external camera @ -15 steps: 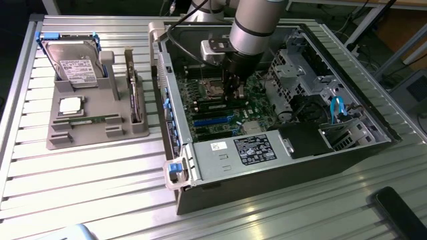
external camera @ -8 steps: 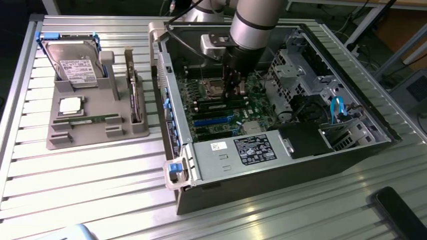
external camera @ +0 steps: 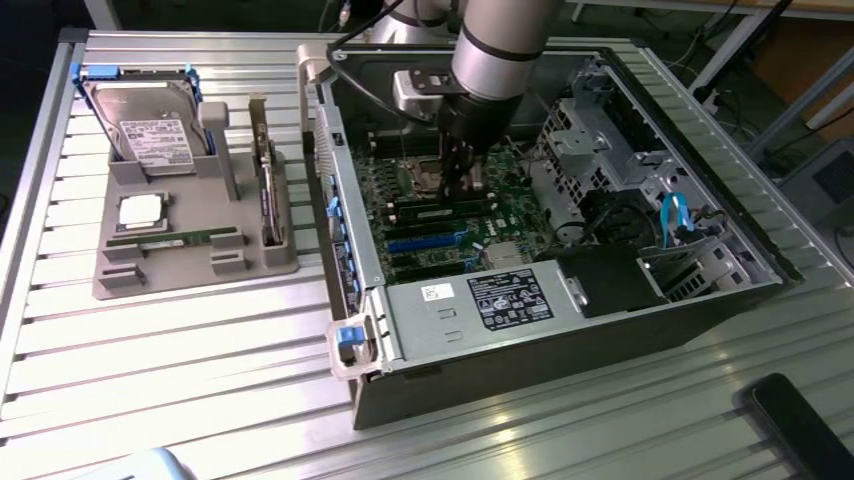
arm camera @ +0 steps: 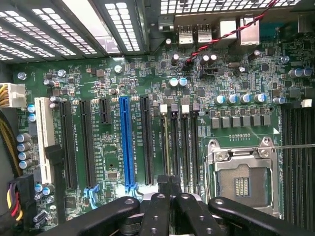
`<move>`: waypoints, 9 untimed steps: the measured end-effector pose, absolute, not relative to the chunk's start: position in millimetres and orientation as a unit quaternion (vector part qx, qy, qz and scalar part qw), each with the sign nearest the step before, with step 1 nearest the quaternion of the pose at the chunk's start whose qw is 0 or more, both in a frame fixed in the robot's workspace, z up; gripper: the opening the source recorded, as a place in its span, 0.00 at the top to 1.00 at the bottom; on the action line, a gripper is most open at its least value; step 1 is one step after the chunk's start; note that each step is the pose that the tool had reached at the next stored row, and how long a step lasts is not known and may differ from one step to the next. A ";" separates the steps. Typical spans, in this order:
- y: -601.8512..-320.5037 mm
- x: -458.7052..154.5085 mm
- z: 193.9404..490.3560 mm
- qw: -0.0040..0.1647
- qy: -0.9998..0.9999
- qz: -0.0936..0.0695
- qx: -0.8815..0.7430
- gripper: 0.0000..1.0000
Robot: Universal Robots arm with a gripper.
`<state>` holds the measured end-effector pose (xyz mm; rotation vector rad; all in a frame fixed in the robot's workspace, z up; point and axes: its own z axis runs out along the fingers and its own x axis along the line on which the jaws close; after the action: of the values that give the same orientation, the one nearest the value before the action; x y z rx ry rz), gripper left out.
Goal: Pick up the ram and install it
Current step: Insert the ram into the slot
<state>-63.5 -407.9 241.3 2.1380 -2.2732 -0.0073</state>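
The ram (arm camera: pixel 166 142) shows edge-on as a thin pale strip standing in the memory slot nearest the expansion slots on the green motherboard (arm camera: pixel 236 78). My gripper (arm camera: pixel 170 183) is shut, its black fingertips together over the near end of that strip. I cannot tell whether they pinch it or rest on it. In the exterior view my gripper (external camera: pixel 461 180) reaches down deep into the open computer case (external camera: pixel 441 320), just beside the processor socket (external camera: pixel 430 175).
A second green memory stick (external camera: pixel 174 238) lies in the grey fixture (external camera: pixel 127 280) at the exterior view's left, with a hard drive (external camera: pixel 154 125), a silver processor chip (external camera: pixel 140 210) and an upright expansion card (external camera: pixel 271 195). The empty processor socket (arm camera: pixel 241 182) and three empty memory slots (arm camera: pixel 184 147) flank my fingers.
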 end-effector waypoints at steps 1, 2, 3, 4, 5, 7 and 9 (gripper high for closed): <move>-407.3 -63.7 239.9 0.011 -0.728 -0.002 0.685 0.89; -406.8 -64.1 238.3 0.011 -0.728 -0.001 0.685 0.89; -406.5 -64.3 237.3 0.012 -0.728 -0.001 0.685 0.89; -406.3 -64.6 236.3 0.012 -0.728 -0.001 0.685 0.89; -406.3 -64.7 235.5 0.012 -0.728 -0.001 0.685 0.89; -406.3 -64.9 234.4 0.012 -0.728 0.000 0.685 0.89; -406.2 -64.9 233.0 0.012 -0.728 0.000 0.685 0.89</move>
<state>-64.9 -406.2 233.0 2.1360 -2.2699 -0.0009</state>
